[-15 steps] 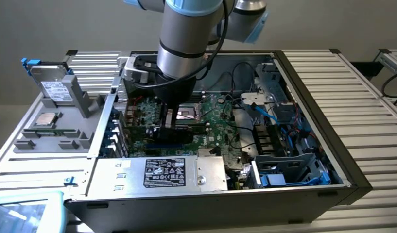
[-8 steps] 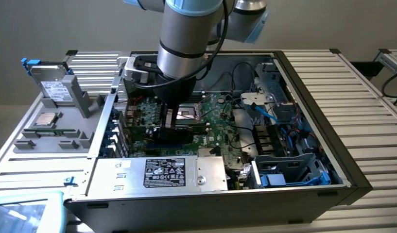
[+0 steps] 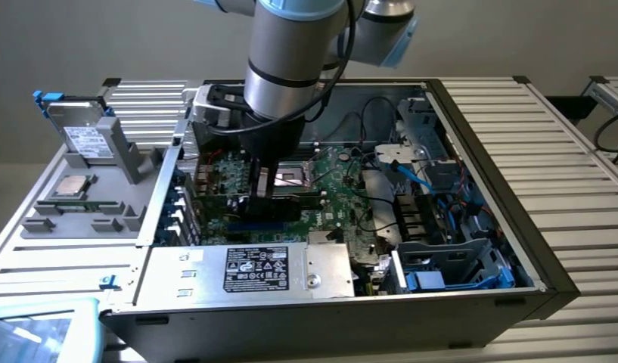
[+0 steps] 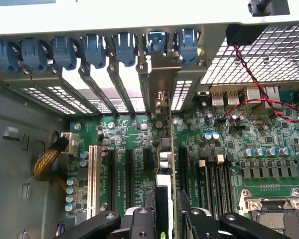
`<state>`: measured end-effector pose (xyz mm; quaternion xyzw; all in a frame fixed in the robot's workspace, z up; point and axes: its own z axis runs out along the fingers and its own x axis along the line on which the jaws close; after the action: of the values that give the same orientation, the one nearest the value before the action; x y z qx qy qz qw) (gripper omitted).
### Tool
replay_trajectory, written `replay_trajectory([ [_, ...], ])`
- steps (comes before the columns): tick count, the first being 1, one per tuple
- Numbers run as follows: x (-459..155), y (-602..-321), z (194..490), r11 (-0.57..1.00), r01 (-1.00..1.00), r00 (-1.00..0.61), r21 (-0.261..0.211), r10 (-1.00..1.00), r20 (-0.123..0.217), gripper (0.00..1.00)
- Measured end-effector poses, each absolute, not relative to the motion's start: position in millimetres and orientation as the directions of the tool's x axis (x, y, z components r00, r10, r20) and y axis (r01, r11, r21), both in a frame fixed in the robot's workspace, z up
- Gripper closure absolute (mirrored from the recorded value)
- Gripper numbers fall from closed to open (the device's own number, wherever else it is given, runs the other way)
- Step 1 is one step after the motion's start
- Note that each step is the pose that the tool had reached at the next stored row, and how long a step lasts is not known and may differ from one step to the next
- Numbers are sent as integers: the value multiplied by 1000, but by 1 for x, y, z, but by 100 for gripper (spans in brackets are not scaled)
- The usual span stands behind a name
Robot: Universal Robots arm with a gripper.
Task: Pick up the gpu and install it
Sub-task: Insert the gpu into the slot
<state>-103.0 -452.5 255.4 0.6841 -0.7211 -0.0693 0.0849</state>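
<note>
A slatted table (image 3: 571,136) carries an open computer case (image 3: 319,321). Inside the case, a green main board (image 3: 334,189) covers the floor. A grey power box (image 3: 253,268) with a black label sits along the near edge. A grey drive cage (image 3: 455,265) fills the near corner at the exterior view's right. Outside the case, at the exterior view's left, a grey tray (image 3: 76,219) holds an upright hard drive (image 3: 85,140) and a flat square chip (image 3: 72,185).

The arm (image 3: 288,60) reaches down into the middle of the case. Its gripper (image 3: 268,203) is low over the main board, just beside the processor socket (image 3: 291,178).

In the wrist view the gripper is clenched on the graphics card (image 4: 168,124). The card stands on edge between the fingers (image 4: 142,219), which press on both of its faces. From there the card runs to the far wall of the case, where its metal end plate (image 4: 159,74) sits among the slot openings. Its lower edge lies down among the black slots of the board. I cannot tell whether it is fully seated.

The exterior view takes in the table, the tray and the whole case. The wrist view brings out a row of blue latches (image 4: 94,50) along the far wall, a red and black twisted wire (image 4: 259,94), a white slot (image 4: 93,174) and a yellow cable bundle (image 4: 47,162).
</note>
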Motion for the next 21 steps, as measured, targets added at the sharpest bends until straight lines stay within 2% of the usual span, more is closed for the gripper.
replay_trajectory([
  [21,-104,-458,255,72,-974,-72,216,-997,11,73],
])
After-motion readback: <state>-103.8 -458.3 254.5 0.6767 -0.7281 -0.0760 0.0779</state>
